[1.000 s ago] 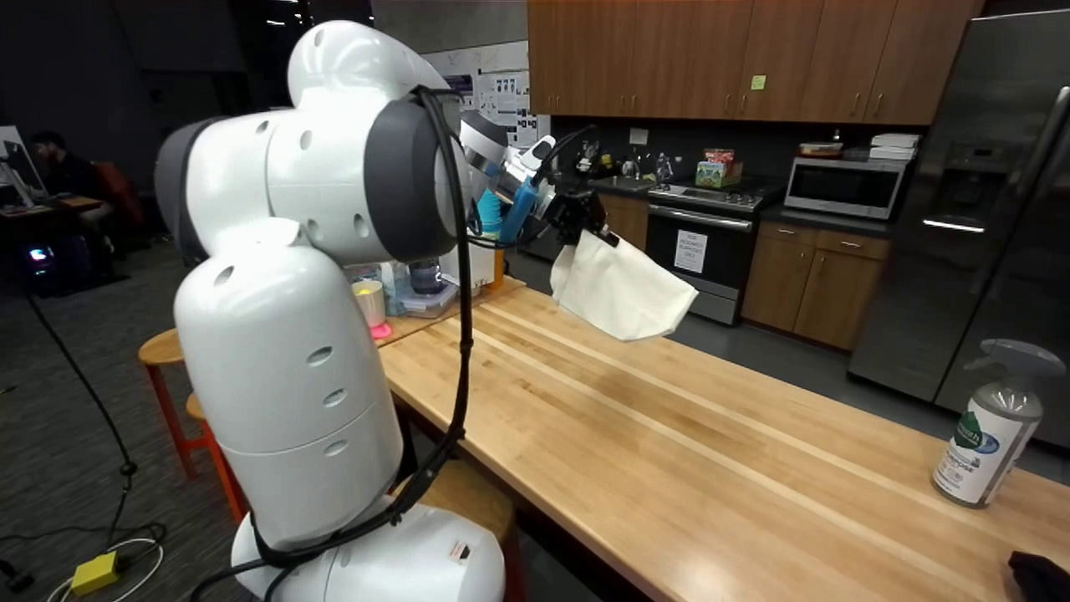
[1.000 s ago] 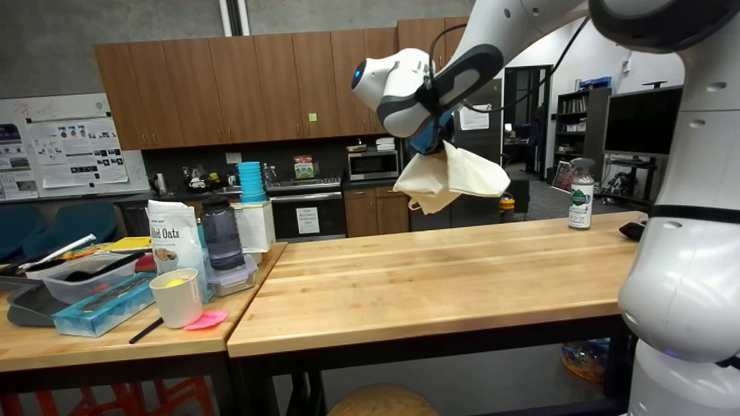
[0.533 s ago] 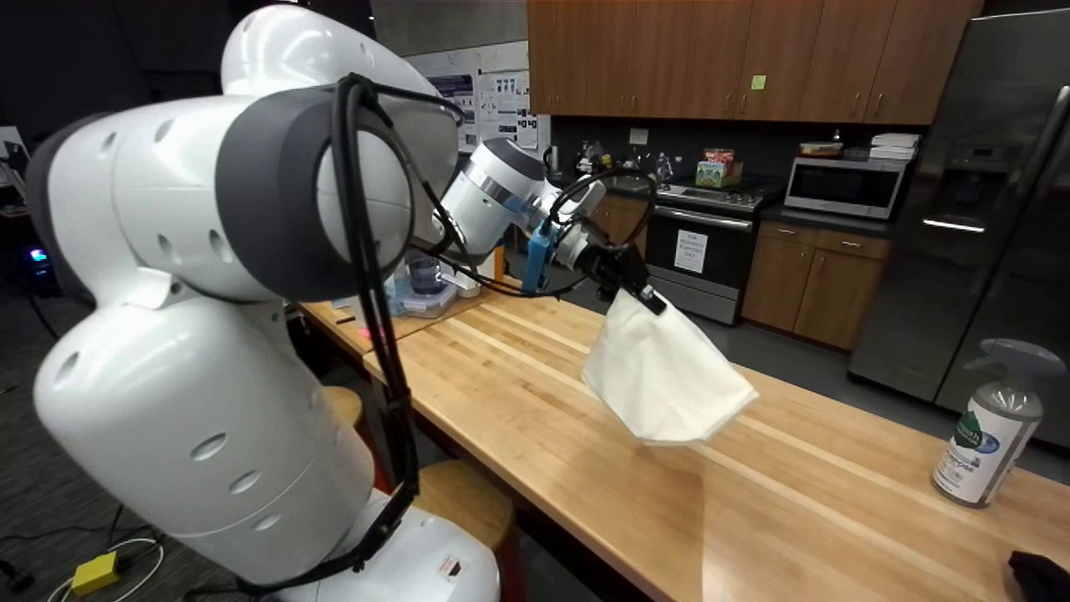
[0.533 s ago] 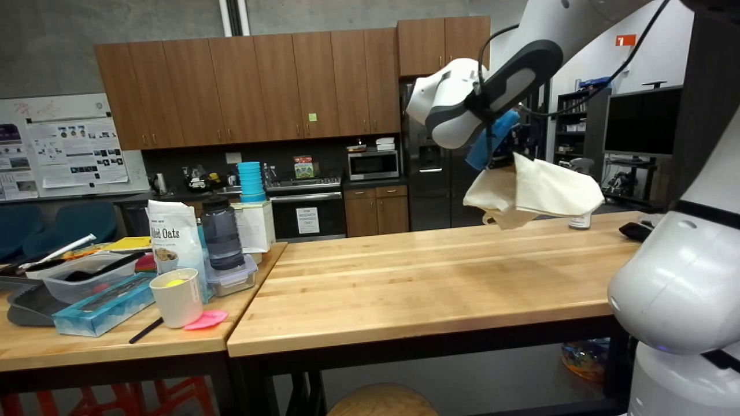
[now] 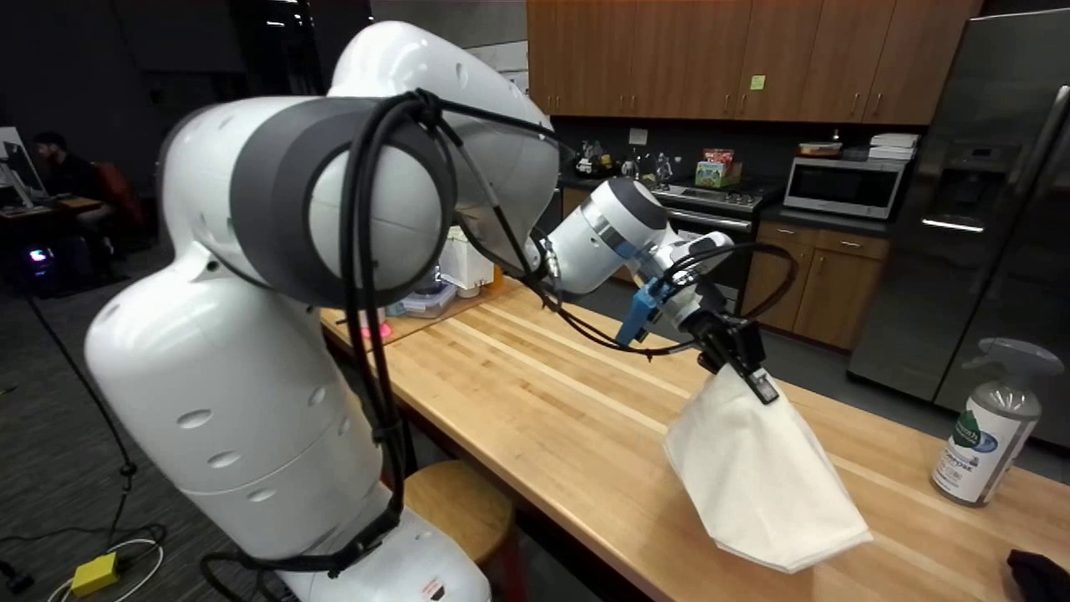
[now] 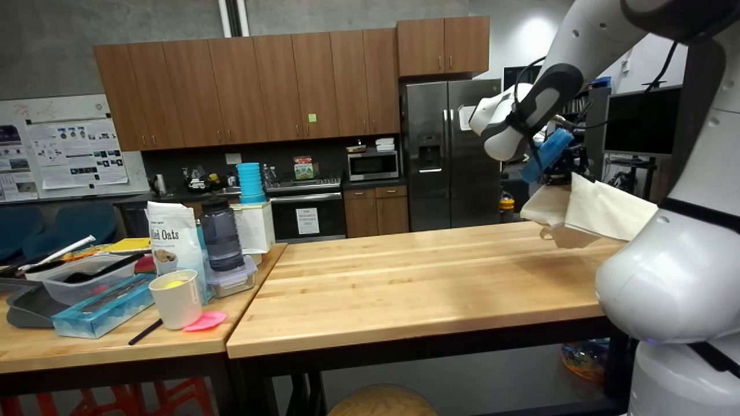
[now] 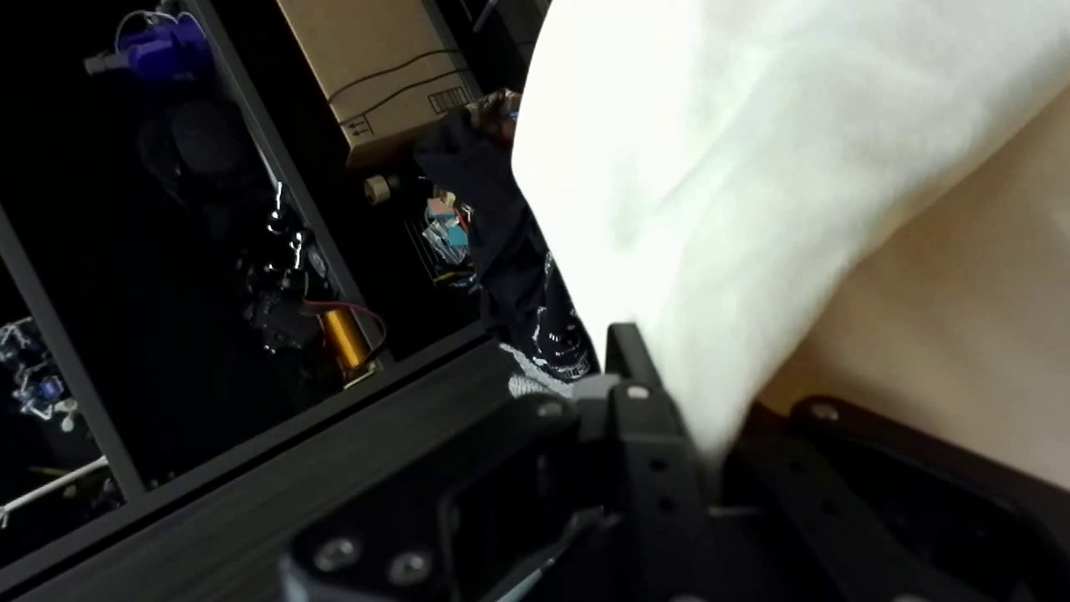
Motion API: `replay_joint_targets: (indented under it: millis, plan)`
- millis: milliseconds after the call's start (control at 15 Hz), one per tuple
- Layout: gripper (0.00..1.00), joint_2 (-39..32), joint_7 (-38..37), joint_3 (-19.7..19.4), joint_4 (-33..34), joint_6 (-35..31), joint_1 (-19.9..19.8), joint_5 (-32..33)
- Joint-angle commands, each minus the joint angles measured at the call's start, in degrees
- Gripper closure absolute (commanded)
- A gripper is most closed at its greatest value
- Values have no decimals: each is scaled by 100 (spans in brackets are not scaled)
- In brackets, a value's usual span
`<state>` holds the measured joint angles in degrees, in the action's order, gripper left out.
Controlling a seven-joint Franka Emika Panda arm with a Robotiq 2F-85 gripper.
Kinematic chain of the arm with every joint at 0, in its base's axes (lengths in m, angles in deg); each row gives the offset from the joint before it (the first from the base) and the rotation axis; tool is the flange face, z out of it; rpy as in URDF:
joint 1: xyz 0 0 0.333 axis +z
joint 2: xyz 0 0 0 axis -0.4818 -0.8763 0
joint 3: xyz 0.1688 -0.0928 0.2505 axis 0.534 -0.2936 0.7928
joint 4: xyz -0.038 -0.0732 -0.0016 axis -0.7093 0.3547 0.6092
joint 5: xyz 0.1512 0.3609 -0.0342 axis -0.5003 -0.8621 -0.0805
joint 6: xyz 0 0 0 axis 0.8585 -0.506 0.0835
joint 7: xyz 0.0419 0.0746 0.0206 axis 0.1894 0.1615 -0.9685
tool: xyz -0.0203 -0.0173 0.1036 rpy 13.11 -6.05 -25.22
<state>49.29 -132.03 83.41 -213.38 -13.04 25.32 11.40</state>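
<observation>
The gripper [image 5: 751, 383], jaws pinching cream cloth [image 5: 765, 477], had carried it toward four o'clock, nearer the trigger spray bottle [image 5: 989, 447].

Cloth [image 5: 765, 481] in hand [image 5: 756, 386], over desk [image 5: 535, 426]
In an exterior view, a spray bottle [image 5: 989, 443] stands right of the cloth.

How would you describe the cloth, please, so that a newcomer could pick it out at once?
Start at the long wooden table and find the white robot arm over it. Follow the arm to its black gripper, which pinches the cloth. Unlike the labelled spray bottle standing nearby, it is plain cream fabric, hanging loosely.
</observation>
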Motion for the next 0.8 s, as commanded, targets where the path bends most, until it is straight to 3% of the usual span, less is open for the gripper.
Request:
replay_joint_targets:
  millis: [0,533,733]
  plan:
    - [99,-1110,265,-155,1163,-22,-246,-43]
    - [99,-3270,779,93,3539,416,134,-104]
    - [99,-3585,921,245,3833,225,384,-184]
